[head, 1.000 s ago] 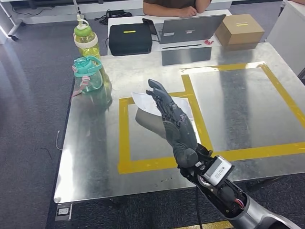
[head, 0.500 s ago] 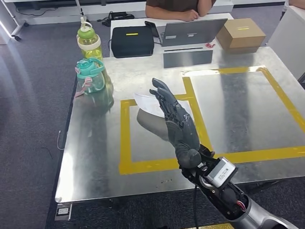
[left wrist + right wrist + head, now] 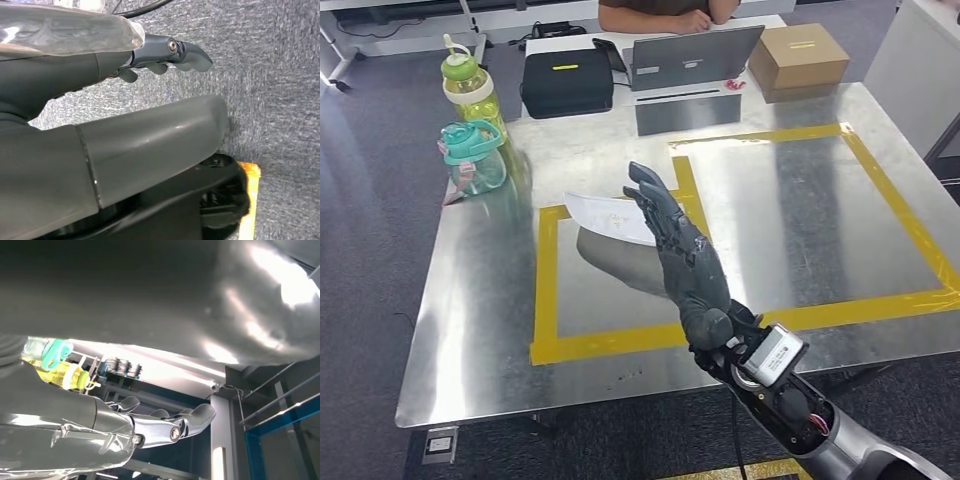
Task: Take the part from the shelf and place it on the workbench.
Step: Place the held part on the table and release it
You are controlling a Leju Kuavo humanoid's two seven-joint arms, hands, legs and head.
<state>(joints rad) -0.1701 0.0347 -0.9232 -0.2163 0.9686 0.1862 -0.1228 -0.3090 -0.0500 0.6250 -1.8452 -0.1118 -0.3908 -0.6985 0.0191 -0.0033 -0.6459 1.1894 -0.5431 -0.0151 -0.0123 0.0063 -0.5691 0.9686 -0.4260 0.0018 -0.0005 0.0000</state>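
Here the right hand [image 3: 687,262] is open and empty at centre frame, its long axis pointing toward the upper left over the workbench [image 3: 471,300].

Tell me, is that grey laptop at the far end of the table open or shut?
Open. The grey laptop's lid stands up from its base, its back facing the camera.

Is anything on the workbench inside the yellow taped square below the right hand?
Yes, the white part is. The right hand is empty, and the white part lies partly inside the nearer yellow taped square. The two bottles stand off to the side, outside the tape.
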